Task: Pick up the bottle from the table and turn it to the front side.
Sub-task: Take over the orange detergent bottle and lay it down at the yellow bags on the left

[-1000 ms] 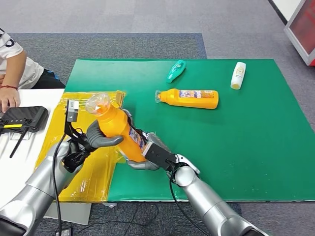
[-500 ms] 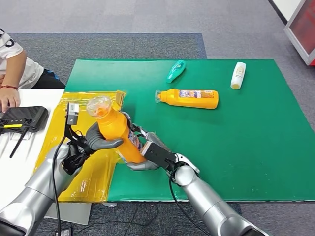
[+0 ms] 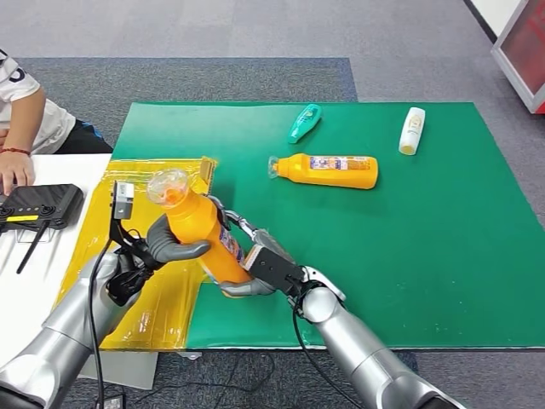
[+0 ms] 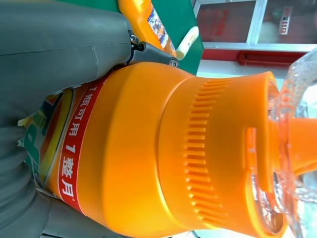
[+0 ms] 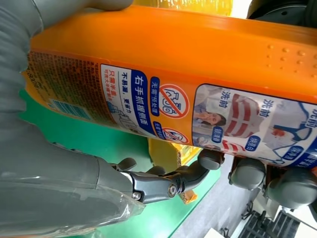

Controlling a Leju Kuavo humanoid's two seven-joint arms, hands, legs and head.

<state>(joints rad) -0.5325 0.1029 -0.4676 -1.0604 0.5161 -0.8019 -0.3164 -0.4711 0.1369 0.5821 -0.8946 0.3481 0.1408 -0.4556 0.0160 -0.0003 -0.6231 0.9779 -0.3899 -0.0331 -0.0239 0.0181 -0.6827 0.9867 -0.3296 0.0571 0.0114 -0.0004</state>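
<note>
1. Two hands on one item. Left hand point(image 3: 169, 243): fingers and thumb wrapped round the upper body of the orange bottle point(image 3: 204, 232), just below its neck. Right hand point(image 3: 257, 264): cupped under and round the bottle's lower end; in the right wrist view its dark fingers point(image 5: 176, 181) curl beneath the printed label.
2. Orange bottle: held off the table between both hands, tilted, clear cap point(image 3: 167, 184) uppermost and leaning toward the robot's left. It hangs over the seam where the yellow sheet point(image 3: 154, 315) meets the green mat point(image 3: 411, 256). The label side with fine print and pictograms faces the right wrist camera; a red band of characters shows in the left wrist view.
3. Step in hand, as judged: pick-up done; the handover is under way, with the right hand opening to leave the bottle to the left. Whether the front face now points outward cannot be told.
4. Next move, as judged: one hand must hold firm while the other lets go; a smooth body may slip if both loosen together.
5. Also on the mat, well apart from the hands: second orange bottle point(image 3: 328, 170) lying flat, teal tube point(image 3: 305, 122), white bottle point(image 3: 412, 129).
6. Robot's far left: white table point(image 3: 38, 273), black controller point(image 3: 40, 204), a person's hand point(image 3: 14, 169) resting by it.
</note>
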